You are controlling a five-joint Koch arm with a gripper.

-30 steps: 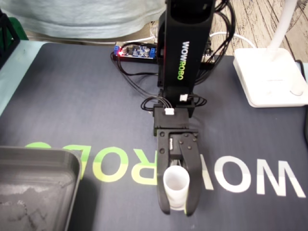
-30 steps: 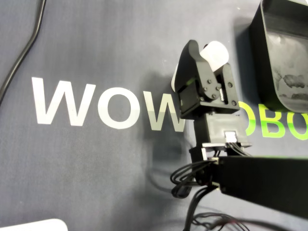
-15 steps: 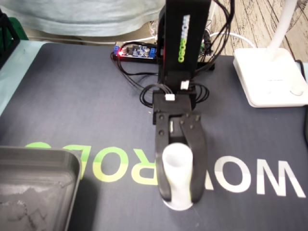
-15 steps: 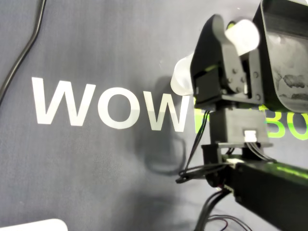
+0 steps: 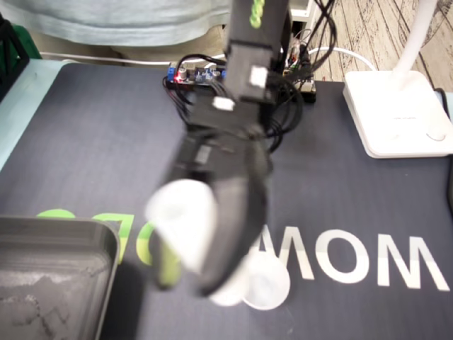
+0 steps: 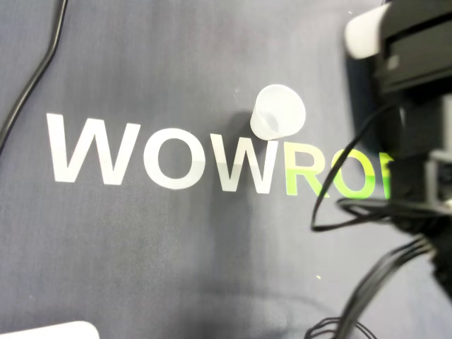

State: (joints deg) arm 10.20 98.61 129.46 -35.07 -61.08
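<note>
Overhead view, mat (image 6: 141, 247) lettered WOWRO, standing cup (image 6: 277, 111) just above the lettering, gripper (image 5: 190, 273) clasping lifted cup (image 5: 180, 219).

We see two small, white, translucent plastic cups. The held cup (image 5: 182, 219) hangs clear of the tabletop between the jaws of the pincer (image 5: 190, 280), which clamp its sides. It is tilted, with its round mouth turned up and toward the fixed view, and it is blurred, so we can't make out finer detail. In the overhead view only its white end (image 6: 364, 32) shows, at the upper right. The free cup (image 5: 265, 283) rests on the dark mat, seemingly upright with its mouth up. From overhead it (image 6: 277, 113) stands at the top of the last white W, apart from the held cup.
</note>
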